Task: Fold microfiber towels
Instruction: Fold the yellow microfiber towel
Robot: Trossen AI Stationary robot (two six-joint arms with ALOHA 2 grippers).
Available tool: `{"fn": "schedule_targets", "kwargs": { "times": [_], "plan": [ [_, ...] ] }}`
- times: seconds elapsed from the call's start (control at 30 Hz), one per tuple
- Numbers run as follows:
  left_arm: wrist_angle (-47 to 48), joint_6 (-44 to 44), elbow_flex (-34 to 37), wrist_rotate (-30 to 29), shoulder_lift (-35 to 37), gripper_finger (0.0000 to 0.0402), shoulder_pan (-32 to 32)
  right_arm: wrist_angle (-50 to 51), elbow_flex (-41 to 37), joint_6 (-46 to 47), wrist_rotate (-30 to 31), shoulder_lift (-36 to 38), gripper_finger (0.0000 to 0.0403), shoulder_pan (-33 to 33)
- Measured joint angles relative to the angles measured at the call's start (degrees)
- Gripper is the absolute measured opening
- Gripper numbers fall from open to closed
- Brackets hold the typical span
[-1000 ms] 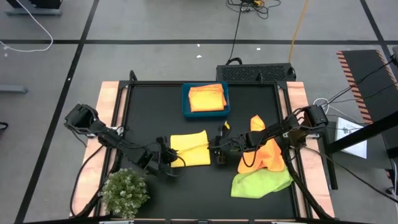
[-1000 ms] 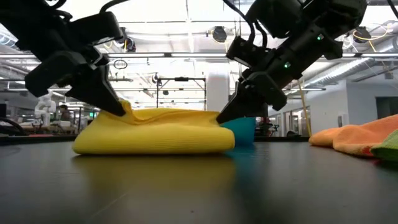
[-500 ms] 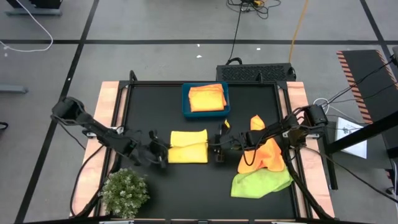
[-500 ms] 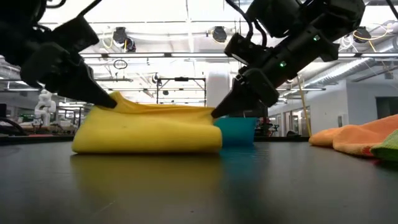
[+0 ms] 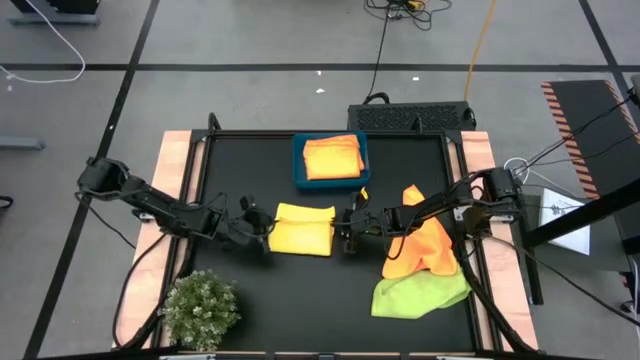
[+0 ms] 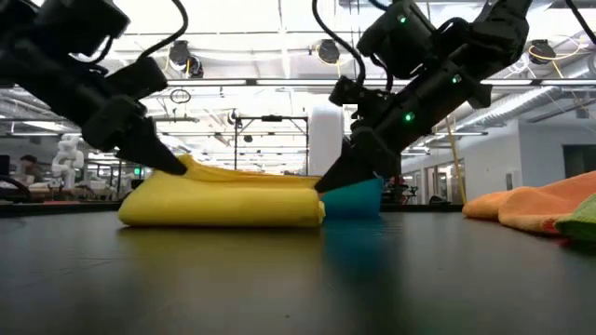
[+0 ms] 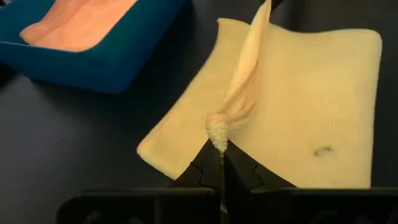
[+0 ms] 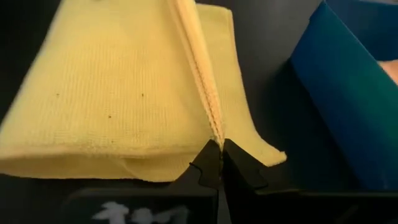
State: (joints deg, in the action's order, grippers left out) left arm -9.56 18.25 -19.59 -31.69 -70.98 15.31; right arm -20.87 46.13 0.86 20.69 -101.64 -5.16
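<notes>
A yellow microfiber towel (image 5: pixel 303 229) lies partly folded on the black table's middle. It also shows in the low view (image 6: pixel 223 200). My left gripper (image 5: pixel 262 229) is shut on its left end. My right gripper (image 5: pixel 346 230) is shut on its right end. Both hold a raised edge a little above the rest of the towel, which lies flat. Folded orange towels (image 5: pixel 332 156) lie in the blue bin (image 5: pixel 330 181). A loose orange towel (image 5: pixel 420 240) and a lime green towel (image 5: pixel 420 291) lie at the right. My left gripper pinches a bunched corner of the towel's raised edge (image 7: pixel 218 128) between its two fingertips, slanting down from the table's left. The edge runs from it as a raised ridge; the rest lies on the table. My right gripper pinches the raised edge's other end (image 8: pixel 214 133) between its two fingertips, slanting down from the table's right. Two hemmed layers show there. The edge stretches away from it in a straight line above the lying part.
The blue bin stands just beyond the towel at the far middle. A small bushy plant (image 5: pixel 202 310) stands at the near left corner. The orange and green towels fill the table's right side. Bare table (image 5: pixel 300 300) lies near the front edge.
Both grippers have gone toward the table's far edge and somewhat down, staying shut on the yellow towel. The held near edge has been carried over the lying part, so the towel is folded narrower and sits lower.
</notes>
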Motion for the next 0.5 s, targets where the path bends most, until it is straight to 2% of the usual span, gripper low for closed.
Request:
{"fn": "schedule_targets", "kwargs": {
  "times": [0.23,0.5],
  "plan": [
    [-0.14,-1.8,0.0,5.28,-0.04,0.0001,-5.2,-0.12,0.0,-0.01,0.25,-1.32,0.0002,0.64],
    [-2.91,-4.35,0.04,6.71,-0.04,0.0002,-6.9,1.03,-0.02,0.91,0.06,0.85,0.0001,-0.9]
  ]
}}
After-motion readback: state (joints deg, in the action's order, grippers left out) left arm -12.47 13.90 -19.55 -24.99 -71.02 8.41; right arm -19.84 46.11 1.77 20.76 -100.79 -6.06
